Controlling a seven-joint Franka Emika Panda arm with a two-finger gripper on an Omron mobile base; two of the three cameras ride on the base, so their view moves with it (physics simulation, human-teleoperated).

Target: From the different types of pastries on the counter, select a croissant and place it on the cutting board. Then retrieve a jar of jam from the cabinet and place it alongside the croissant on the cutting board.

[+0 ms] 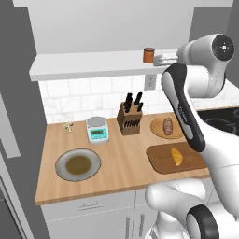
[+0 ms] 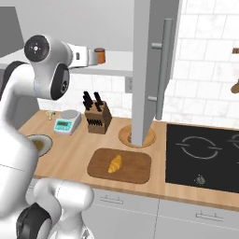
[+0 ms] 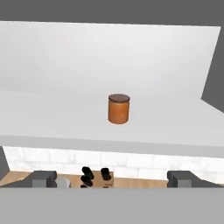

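Standing upright on cabinet [image 3: 52, 118], orange-brown jar of jam [image 3: 118, 109], dark lid, pincer [image 3: 111, 179] spread wide, empty

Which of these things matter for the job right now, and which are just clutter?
Job: jar of jam on cabinet; croissant on cutting board; open gripper.
Clutter: knife block, scale, grey plate, bun.

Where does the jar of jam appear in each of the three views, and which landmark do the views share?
Left base view: jar of jam stands upper right of centre, on the white cabinet shelf.
Right base view: upper left, just beyond the arm's hand.
Hand view: centre, upright on the shelf.
Shared landmark: the knife block, below the shelf.
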